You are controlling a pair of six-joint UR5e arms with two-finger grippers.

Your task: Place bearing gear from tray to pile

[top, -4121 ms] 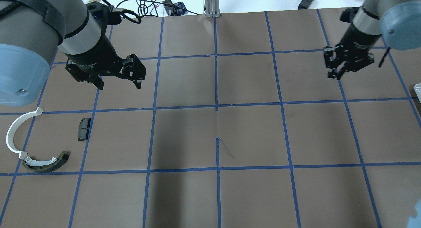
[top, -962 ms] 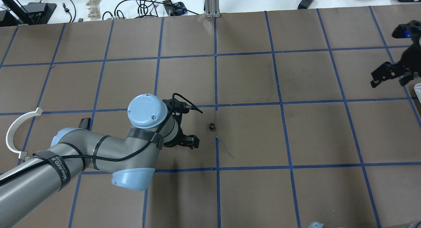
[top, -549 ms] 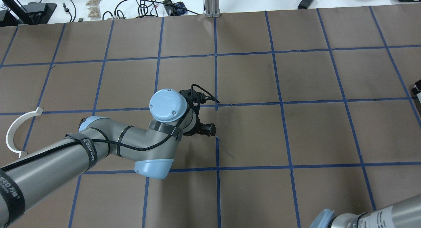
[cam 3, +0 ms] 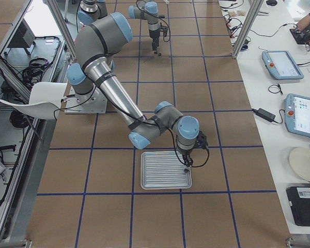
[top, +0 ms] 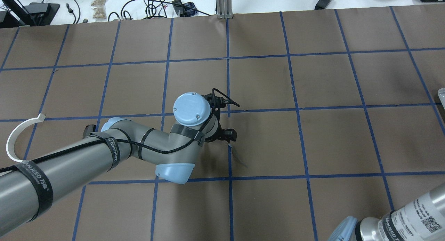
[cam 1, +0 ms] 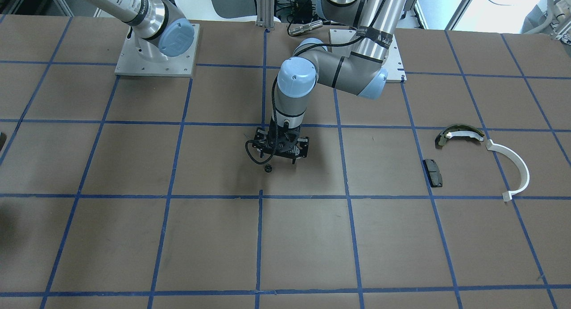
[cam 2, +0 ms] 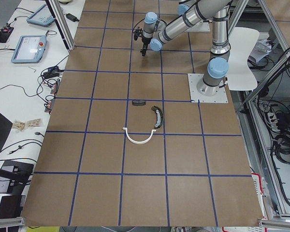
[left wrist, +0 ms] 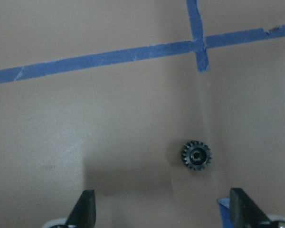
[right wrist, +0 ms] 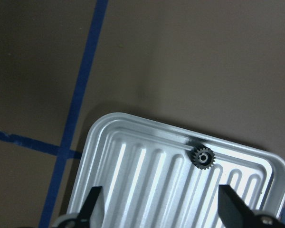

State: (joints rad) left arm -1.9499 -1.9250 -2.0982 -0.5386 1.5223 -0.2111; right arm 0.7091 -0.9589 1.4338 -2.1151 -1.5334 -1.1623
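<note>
Bearing gear (left wrist: 196, 156) lay below your left gripper (left wrist: 162, 210), fingers apart, nearer one fingertip. You probably needed to centre over it before closing.

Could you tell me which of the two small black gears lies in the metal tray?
The gear below the right gripper, near the ribbed tray's rim; the other gear lies on the brown table under the left gripper.

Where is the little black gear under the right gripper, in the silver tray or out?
In: the small black toothed gear lies flat inside the ribbed silver tray, close beside its rim.
</note>
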